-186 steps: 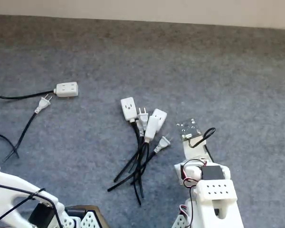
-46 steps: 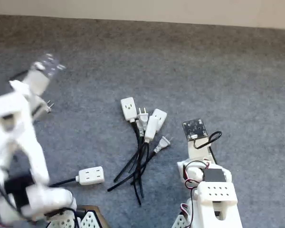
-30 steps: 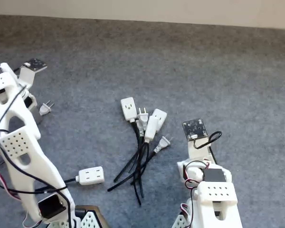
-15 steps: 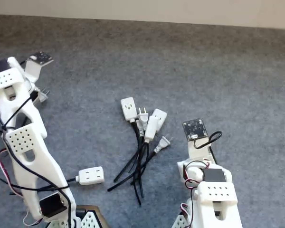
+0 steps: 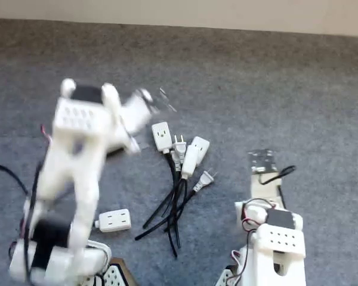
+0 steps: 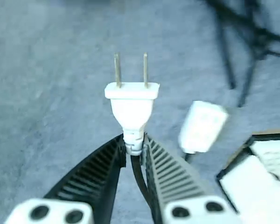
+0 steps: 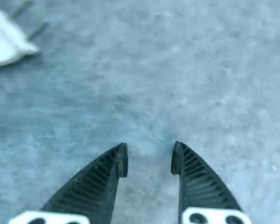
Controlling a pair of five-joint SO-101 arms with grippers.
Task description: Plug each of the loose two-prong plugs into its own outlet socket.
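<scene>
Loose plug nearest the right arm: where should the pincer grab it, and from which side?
Take the loose plug by its white body, behind the prongs, pincer across its width. It lies flat, prongs pointing up-right in the high view, cord running down-left into the cable bundle. I'd come down from its clear right side, where the open right pincer is.
</scene>
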